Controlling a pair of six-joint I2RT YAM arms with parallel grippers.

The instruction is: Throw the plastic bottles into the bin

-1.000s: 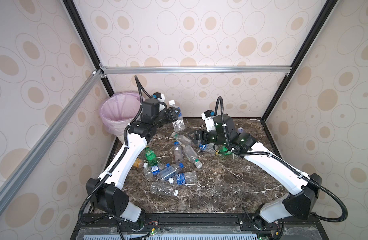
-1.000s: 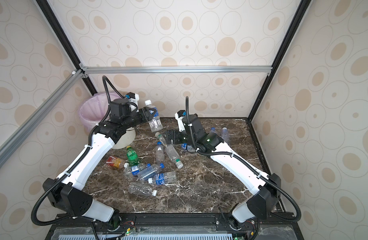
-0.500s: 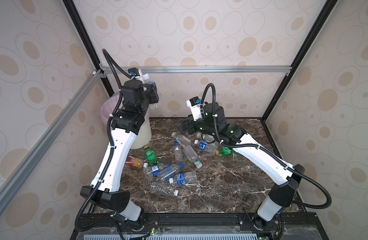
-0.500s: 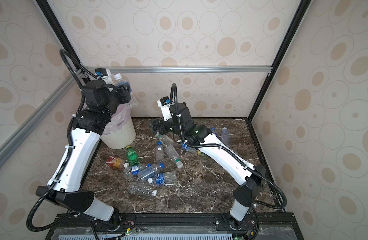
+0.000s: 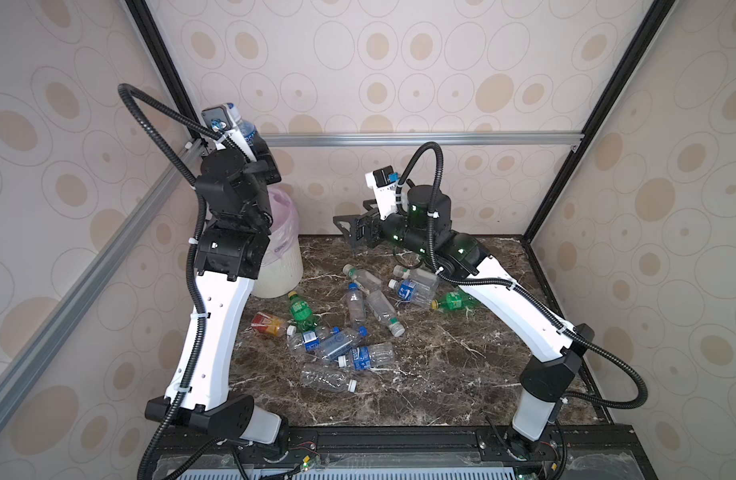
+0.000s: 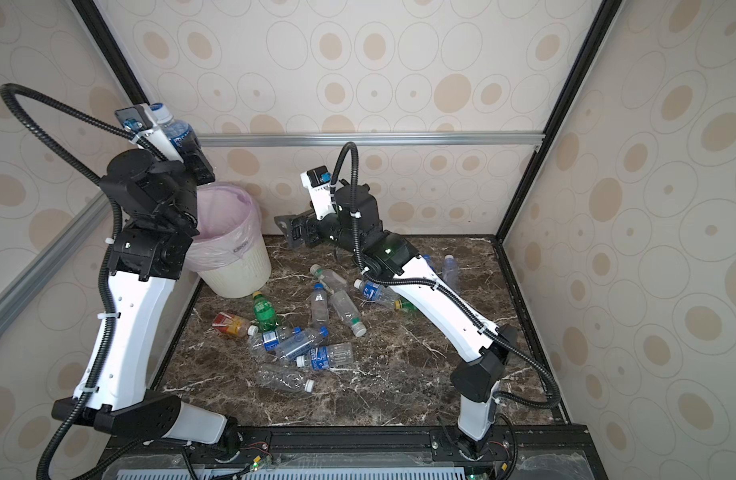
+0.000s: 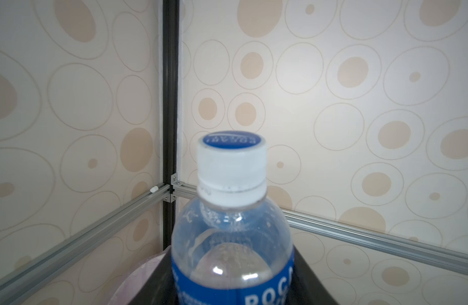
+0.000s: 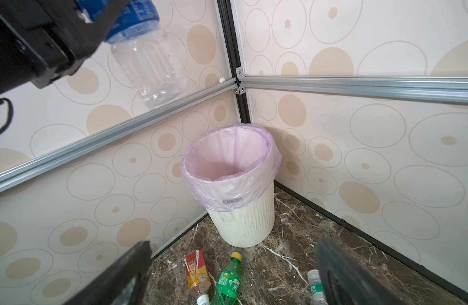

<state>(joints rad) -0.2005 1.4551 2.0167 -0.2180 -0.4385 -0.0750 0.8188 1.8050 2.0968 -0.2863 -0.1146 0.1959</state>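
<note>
My left gripper (image 5: 259,154) is raised high over the bin and is shut on a clear plastic bottle (image 5: 245,128) with a blue label and white cap. The same bottle (image 7: 231,237) fills the left wrist view, and its ribbed base (image 8: 151,71) shows in the right wrist view. The bin (image 5: 281,266), cream with a pink bag, stands in the far left corner, partly hidden behind the left arm. My right gripper (image 5: 346,226) hangs open and empty above the table, facing the bin (image 8: 243,224). Several plastic bottles (image 5: 358,303) lie on the marble table, among them a green one (image 5: 302,311).
An orange-labelled bottle (image 5: 268,324) lies near the left arm. A second green bottle (image 5: 455,301) lies under the right arm. Aluminium rails (image 5: 420,139) run along the back and left walls at the height of the raised gripper. The walls close in behind the bin.
The left arm has lifted the held bottle up and leftward, from over the table to high above the bin. The right arm has risen off the bottles and turned toward the bin.
</note>
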